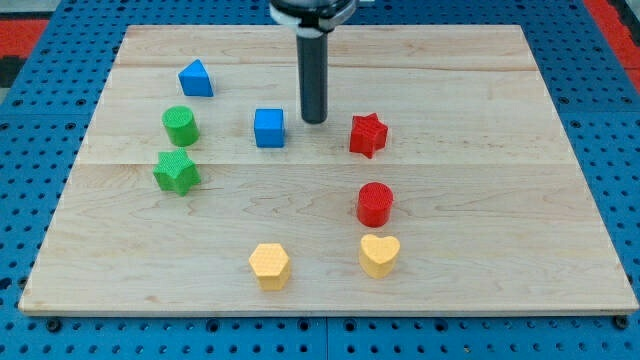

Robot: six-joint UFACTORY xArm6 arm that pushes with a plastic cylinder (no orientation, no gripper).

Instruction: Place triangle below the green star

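The board (330,250) was pale, planked wood with visible grain and a smooth, faintly satin finish. It lay on a blue perforated surface (610,120) that looked like painted metal or hard plastic. The blue triangle (196,78), the green star (176,172) and the red cylinder (376,204) looked like matt plastic. The rod above my tip (314,121) was dark and dull, with a slight sheen.

No text, label, number or sign can be read anywhere on the blocks or the board.
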